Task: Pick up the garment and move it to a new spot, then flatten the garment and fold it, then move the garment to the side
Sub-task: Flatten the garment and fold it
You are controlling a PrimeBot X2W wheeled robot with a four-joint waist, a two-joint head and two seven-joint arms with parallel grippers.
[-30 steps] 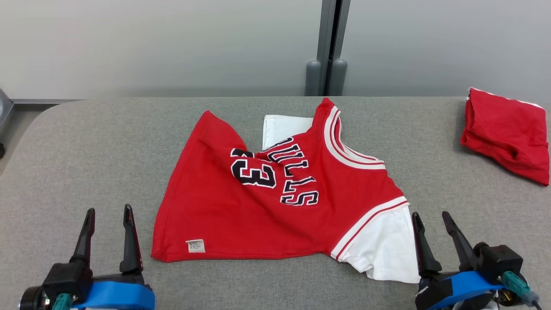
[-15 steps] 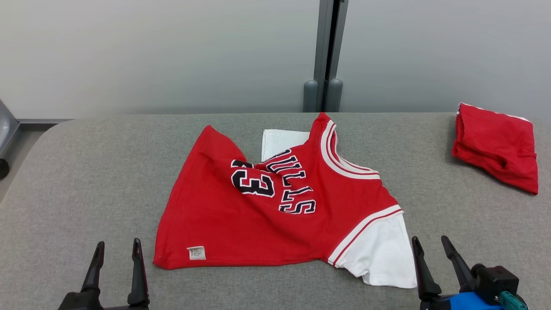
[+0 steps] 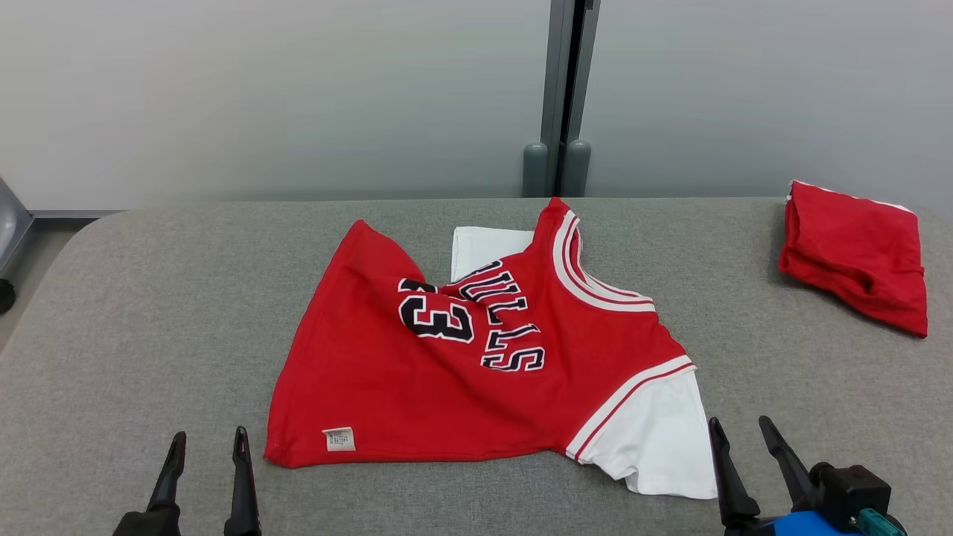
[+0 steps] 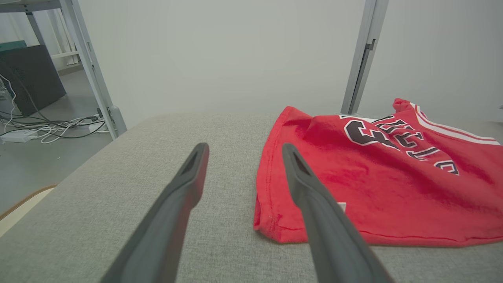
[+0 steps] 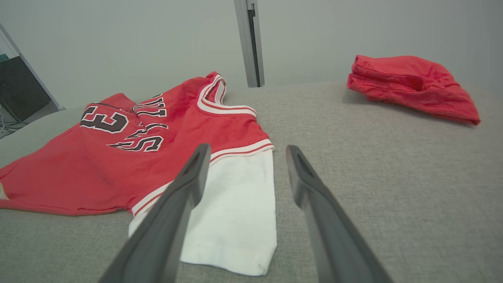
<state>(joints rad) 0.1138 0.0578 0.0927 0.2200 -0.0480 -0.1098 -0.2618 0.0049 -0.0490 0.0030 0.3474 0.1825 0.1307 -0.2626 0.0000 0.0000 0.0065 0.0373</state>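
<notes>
Left wrist view adds floor cables (image 4: 51,127) beyond the jersey (image 4: 373,188); left hand (image 4: 244,147) and right hand (image 5: 247,147) gape empty.
</notes>
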